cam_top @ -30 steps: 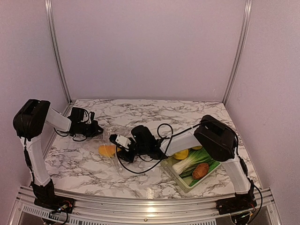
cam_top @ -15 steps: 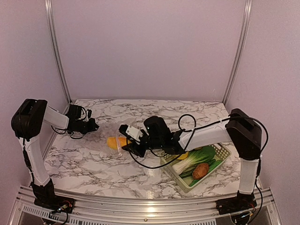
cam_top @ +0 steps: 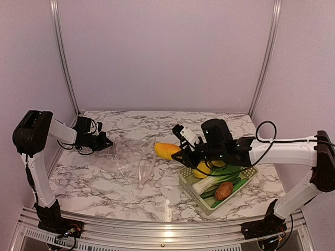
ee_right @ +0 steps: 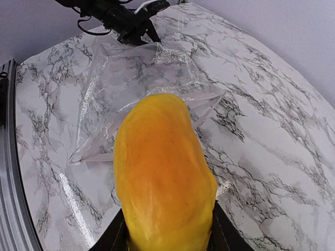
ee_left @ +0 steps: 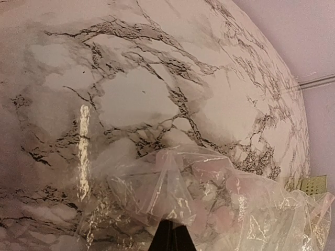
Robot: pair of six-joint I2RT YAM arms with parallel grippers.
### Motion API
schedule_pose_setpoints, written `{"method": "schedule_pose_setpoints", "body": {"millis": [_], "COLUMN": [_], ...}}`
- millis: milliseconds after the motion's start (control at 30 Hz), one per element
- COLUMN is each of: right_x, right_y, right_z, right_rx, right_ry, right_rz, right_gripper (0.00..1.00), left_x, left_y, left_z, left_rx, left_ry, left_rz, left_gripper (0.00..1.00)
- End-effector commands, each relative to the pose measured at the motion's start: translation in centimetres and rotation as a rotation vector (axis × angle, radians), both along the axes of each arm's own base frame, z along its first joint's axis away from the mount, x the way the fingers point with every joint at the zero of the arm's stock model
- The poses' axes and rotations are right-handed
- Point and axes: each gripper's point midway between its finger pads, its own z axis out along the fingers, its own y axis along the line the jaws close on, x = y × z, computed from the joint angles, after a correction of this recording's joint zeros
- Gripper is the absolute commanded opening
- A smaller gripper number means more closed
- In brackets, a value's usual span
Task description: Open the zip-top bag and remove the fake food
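Mango [cam_top: 167, 151] has just come out of the zip-top bag [cam_top: 131, 159], grasped in my right hand [cam_top: 179, 152], left of the basket [cam_top: 191, 192]. My left hand [cam_top: 106, 142] stays clenched on the bag's left edge. The bag looks empty.

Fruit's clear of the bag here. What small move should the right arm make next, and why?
Probably swing the orange-yellow fruit right over the basket and release. The right gripper holds it above the table, outside the zip-top bag pinched by the left gripper; other produce lies in the basket.
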Motion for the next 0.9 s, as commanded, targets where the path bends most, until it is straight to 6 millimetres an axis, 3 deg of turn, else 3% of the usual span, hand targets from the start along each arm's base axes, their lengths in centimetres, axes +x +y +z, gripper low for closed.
{"method": "schedule_pose_setpoints", "body": {"millis": [0, 100, 433, 633, 767, 867], "right_x": [-1.4, -2.4, -5.3, -6.9, -8.0, -8.1], "right_y": [-4.2, -6.3, -11.3, -12.3, -12.3, -12.1], "right_z": [-0.2, -0.1, -2.7, -3.9, -5.2, -5.1], "right_rx": [-0.008, 0.006, -0.038, -0.063, -0.11, -0.113], "right_ry": [0.125, 0.161, 0.294, 0.344, 0.367, 0.359], "right_rz": [-0.155, -0.217, -0.355, -0.382, -0.38, -0.38], "right_gripper": [0.29, 0.29, 0.31, 0.34, 0.57, 0.76], "left_x": [0.3, 0.4, 0.7, 0.9, 0.9, 0.9], "left_y": [0.1, -0.1, -0.1, -0.1, -0.1, -0.1], "left_z": [-0.6, -0.6, -0.4, -0.3, -0.3, -0.3], "left_rx": [0.004, -0.003, -0.003, -0.006, -0.006, -0.005], "left_ry": [0.012, 0.012, 0.009, 0.006, 0.006, 0.007], "left_rz": [-0.013, -0.015, -0.012, -0.008, -0.008, -0.01], "left_gripper": [0.0, 0.0, 0.0, 0.0, 0.0, 0.0]}}
